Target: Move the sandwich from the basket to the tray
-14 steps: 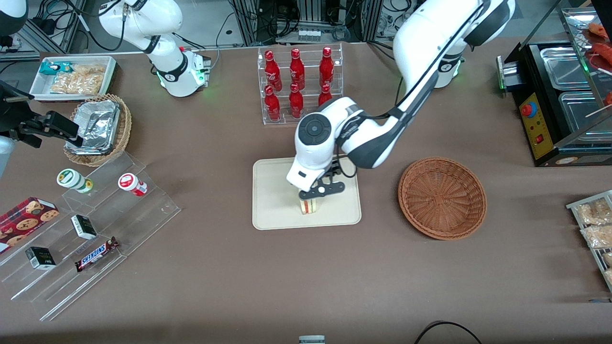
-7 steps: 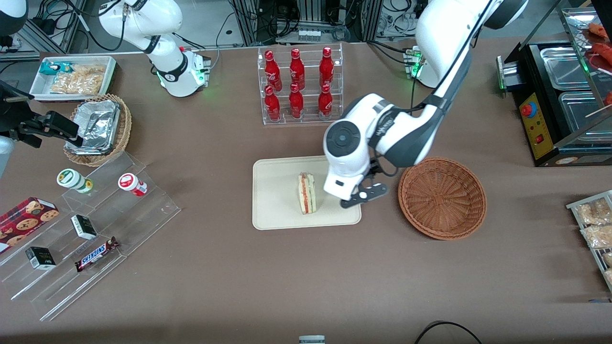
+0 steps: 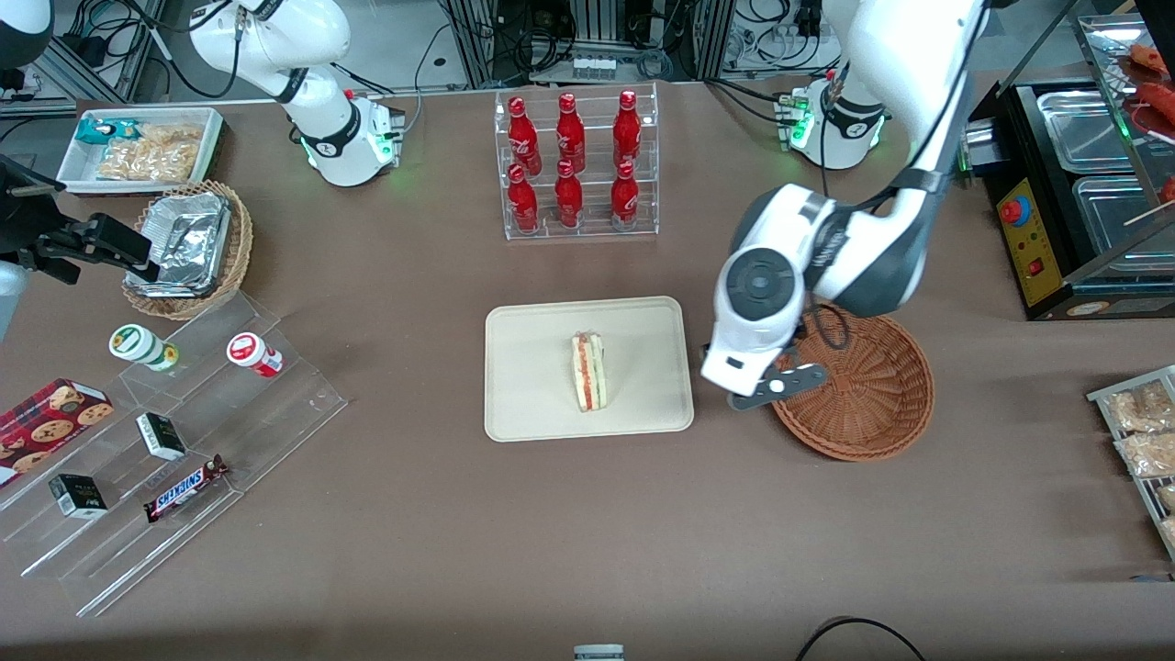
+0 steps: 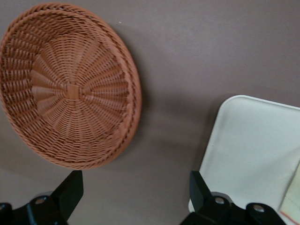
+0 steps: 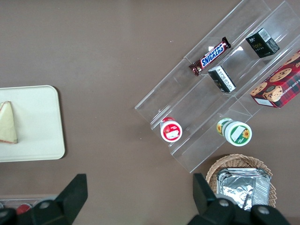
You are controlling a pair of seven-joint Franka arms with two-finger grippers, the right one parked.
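Sandwich [image 3: 588, 371] stands on its edge near the middle of the tray [image 3: 532, 404], filling stripes showing, free of any grip, so the placing looks done. It sits well inside the low rim, a sensible spot where it cannot slide off onto the surface [image 3: 587, 532]. Next along, the gripper [image 3: 769, 389] hangs between tray and basket [image 3: 872, 431], over the basket's near rim, probably raised clear, though height is hard to judge. In the wrist view its jaws are spread wide with nothing between them. The basket holds nothing now.
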